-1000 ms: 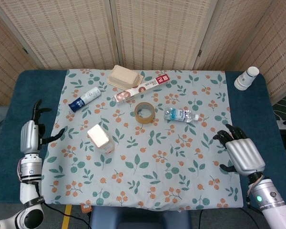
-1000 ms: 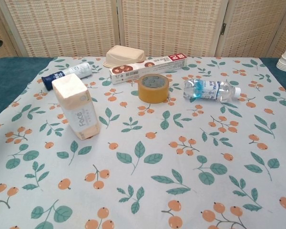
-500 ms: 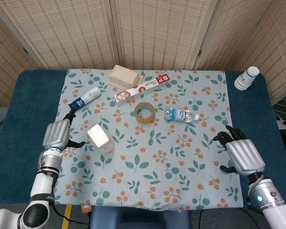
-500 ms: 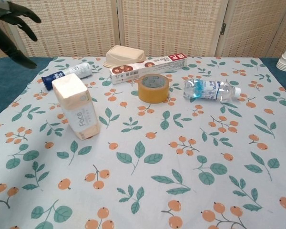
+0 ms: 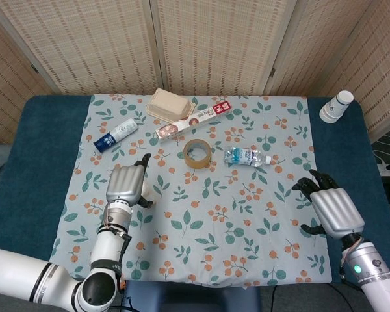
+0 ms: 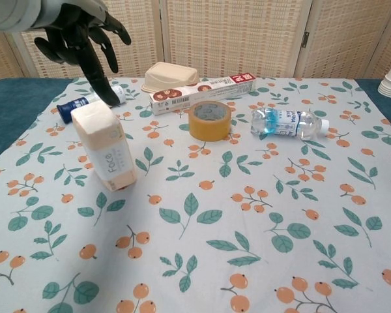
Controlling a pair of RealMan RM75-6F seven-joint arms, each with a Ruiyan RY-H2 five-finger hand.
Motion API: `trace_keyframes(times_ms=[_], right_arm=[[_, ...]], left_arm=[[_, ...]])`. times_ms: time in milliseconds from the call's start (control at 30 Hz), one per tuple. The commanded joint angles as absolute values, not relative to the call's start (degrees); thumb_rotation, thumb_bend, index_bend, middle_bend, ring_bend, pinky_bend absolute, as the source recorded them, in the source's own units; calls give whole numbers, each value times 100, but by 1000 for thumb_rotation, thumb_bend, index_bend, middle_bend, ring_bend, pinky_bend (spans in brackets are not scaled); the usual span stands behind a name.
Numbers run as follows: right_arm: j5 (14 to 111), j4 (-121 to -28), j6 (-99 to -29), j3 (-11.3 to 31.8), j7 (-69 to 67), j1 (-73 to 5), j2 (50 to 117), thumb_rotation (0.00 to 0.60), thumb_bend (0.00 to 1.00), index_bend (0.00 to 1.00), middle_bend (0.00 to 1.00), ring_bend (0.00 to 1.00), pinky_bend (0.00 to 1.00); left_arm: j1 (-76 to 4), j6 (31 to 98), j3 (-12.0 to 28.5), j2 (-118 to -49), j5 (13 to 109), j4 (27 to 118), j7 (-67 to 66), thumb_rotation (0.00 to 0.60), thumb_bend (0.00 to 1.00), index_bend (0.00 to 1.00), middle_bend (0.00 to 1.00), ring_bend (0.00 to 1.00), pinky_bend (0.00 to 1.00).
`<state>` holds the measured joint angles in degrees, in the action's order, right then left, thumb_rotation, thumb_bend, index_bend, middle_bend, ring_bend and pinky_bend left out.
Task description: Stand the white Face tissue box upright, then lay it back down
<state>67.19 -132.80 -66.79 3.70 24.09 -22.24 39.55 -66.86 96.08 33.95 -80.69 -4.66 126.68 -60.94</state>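
Surface: white cloth (image 6: 260,215) printed with orange berries and green leaves, laid over a dark blue table (image 5: 45,156).
Tissue box: the white Face tissue box (image 6: 105,147) stands on end at the left of the chest view, leaning slightly, with its label reading up the front. It looks soft-sided, with rounded corners. In the head view it is hidden under the left hand.
Left hand: left hand (image 6: 78,36) hangs over the box at upper left of the chest view, dark fingers (image 6: 103,88) spread apart and empty. One fingertip is at or just above the box's top edge; contact cannot be confirmed.
Right hand: right hand (image 5: 331,208) rests at lower right of the head view, fingers apart, holding nothing, well apart from the box.
Step in hand: reaching for the upright box, before the lay-down phase.
Method: bear on the upper rear edge, tip slowly toward the bare cloth at the front, and keep the fingers on the top so the soft pack does not slide or roll.
Nearby items: tape roll (image 6: 210,120), a smooth tan ring; water bottle (image 6: 288,122), clear plastic, lying flat.
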Motion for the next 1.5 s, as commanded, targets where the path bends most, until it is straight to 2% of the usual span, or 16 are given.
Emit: trace_keyframes(times_ms=[33,200,567,1067,1500], right_arm=[[6800,-13301,-6710,375,2343,-2190,3914,600,72,281,192,55,105],[6785,-13258,-6684,388,2275,-2183,3886,600,71,281,192,56,105],[6721,-13227,-6625,418,2245,-2213,3903,600,71,281,192,55,105],[6707,-13185,-6565,452,2131,-2230,3886,600,72,282,192,56,105],[6754,-13175,-6622,483,2030,-2187,3832,600,71,283,192,56,105]], left_arm=[[-6885,9865,3077,-8404,-255,12270,-6150,600,135,0,182,926,1000],[-6925,10058,2784,-8570,-138,12040,-6293,600,136,0,162,933,1000],[-6843,9942,2995,-8582,-401,11966,-6323,600,113,0,141,972,1000],[-6817,9783,2755,-9005,-432,11099,-6492,600,111,0,136,976,1000],[-6757,9700,2848,-9182,-413,10872,-6601,600,112,0,135,977,1000]])
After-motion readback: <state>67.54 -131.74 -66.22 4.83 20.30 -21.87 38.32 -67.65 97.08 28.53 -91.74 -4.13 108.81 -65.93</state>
